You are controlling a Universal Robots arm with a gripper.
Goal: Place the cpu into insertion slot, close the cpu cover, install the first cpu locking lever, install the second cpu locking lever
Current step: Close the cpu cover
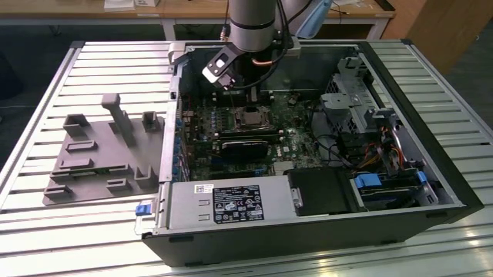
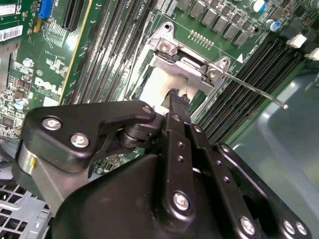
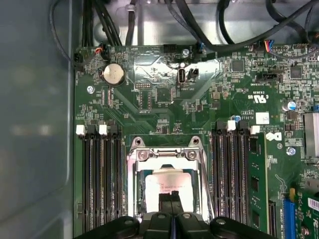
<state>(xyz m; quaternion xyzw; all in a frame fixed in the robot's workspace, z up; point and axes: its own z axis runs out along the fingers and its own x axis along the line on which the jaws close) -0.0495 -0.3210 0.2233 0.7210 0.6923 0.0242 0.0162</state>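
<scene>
While the arm (image 1: 250,26) stands nearly upright over the open computer case (image 1: 308,242), its wrist hangs inside the case, over the far part of the motherboard (image 3: 164,99). In the first wrist view the gripper (image 3: 172,199) points straight down at the insertion slot (image 3: 131,189). Its two black fingertips are pressed together with only a hairline seam between them, holding nothing.

In the exterior view, going from that view's left, a grey moulded fixture (image 1: 92,167) with upright posts rests on the ribbed metal table (image 1: 62,242). Next comes the case, lying on its side. It holds a silvery power supply (image 1: 231,205) along its near wall and a metal drive cage (image 1: 347,98) at that view's right.

The cpu (image 3: 152,194) sits in the slot, its pale matt top showing through the square window of the cpu cover (image 3: 167,160). This thin bright steel frame lies flat over the chip, and the fingertips are just above or touching the chip's top.

Black memory slots (image 3: 99,184) flank the socket on both sides. A round silver coin cell (image 3: 113,74) sits on the green board. In the second wrist view a thin metal lever (image 2: 254,92) slants away from one socket corner.
</scene>
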